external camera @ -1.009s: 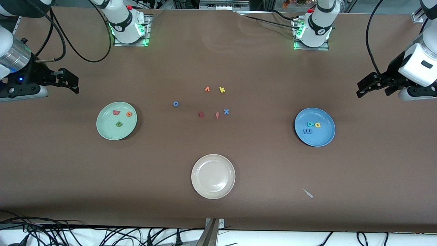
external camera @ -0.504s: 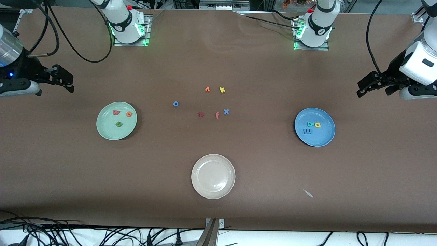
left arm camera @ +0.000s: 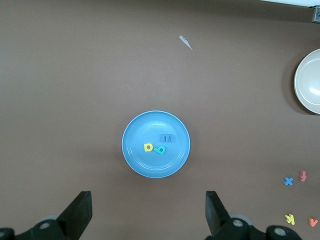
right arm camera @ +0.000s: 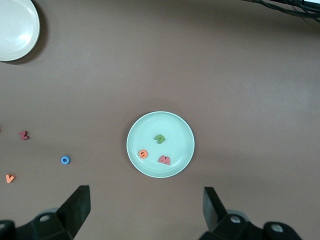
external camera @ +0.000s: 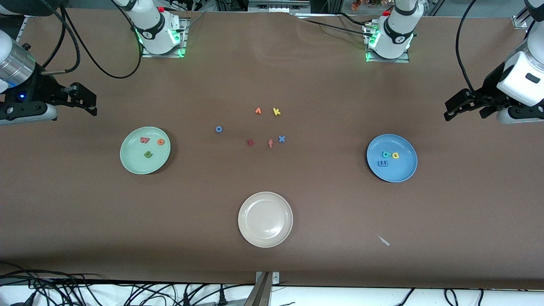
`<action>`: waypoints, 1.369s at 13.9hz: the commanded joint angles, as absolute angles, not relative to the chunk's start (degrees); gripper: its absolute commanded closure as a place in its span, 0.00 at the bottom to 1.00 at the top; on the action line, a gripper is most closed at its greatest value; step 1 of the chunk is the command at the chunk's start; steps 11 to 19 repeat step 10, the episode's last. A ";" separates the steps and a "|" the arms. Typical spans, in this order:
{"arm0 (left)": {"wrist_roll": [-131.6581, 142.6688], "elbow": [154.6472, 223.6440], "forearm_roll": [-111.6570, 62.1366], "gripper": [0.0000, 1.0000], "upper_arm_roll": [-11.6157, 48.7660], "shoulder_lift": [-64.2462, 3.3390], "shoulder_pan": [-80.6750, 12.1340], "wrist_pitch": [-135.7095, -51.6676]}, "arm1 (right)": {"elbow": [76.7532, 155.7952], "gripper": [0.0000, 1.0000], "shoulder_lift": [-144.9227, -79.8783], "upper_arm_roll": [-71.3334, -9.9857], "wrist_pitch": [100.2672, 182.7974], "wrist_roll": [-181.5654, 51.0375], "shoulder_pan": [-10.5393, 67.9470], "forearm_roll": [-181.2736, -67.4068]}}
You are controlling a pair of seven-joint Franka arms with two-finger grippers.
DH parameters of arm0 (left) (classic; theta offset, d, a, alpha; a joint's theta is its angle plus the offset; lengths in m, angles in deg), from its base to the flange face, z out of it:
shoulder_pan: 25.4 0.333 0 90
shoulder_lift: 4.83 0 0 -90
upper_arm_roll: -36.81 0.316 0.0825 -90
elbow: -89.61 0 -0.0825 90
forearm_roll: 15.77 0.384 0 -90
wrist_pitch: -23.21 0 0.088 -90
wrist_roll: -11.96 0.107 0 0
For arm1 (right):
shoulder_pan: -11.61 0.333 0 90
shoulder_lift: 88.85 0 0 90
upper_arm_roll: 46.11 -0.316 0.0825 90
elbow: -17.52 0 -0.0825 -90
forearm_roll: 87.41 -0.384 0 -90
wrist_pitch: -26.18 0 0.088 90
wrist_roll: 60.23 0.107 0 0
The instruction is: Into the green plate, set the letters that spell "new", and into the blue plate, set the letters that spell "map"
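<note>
The green plate (external camera: pixel 131 159) lies toward the right arm's end of the table. In it are the pinkish-red w (external camera: pixel 145 140), the orange e (external camera: pixel 160 142) and the green n (external camera: pixel 148 154). The blue plate (external camera: pixel 399 170) lies toward the left arm's end and holds the teal p (external camera: pixel 386 154), the yellow a (external camera: pixel 395 155) and the blue m (external camera: pixel 383 163). My right gripper (external camera: pixel 87 104) hangs open and holds nothing, off to the side of the green plate (right arm camera: pixel 172 132). My left gripper (external camera: pixel 463 114) is open too, holds nothing, and is apart from the blue plate (left arm camera: pixel 150 127).
A cream-white plate (external camera: pixel 265 219) sits near the front camera at mid-table. Loose letters lie in the middle: orange one (external camera: pixel 258 111), yellow k (external camera: pixel 276 111), blue o (external camera: pixel 219 129), dark red z (external camera: pixel 250 142), orange-red f (external camera: pixel 270 143), blue x (external camera: pixel 281 138). A pale scrap (external camera: pixel 383 240) lies near the front edge.
The right arm drifted a little toward its end of the table, then came partly back. The left arm, the plates and the letters have not moved.
</note>
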State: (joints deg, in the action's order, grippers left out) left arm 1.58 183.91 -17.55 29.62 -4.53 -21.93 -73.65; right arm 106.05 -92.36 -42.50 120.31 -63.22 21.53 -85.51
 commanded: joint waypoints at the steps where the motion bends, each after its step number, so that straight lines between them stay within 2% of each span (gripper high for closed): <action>1: 1.85 182.42 -17.61 0.00 29.34 -5.10 -21.79 -72.50 | 104.70 0.00 -92.72 -42.51 118.90 -64.19 21.54 -86.00; 19: 1.85 182.42 -17.61 0.00 29.25 -5.10 -21.79 -72.50 | 104.79 0.00 -92.72 -42.51 118.03 -63.75 21.63 -86.00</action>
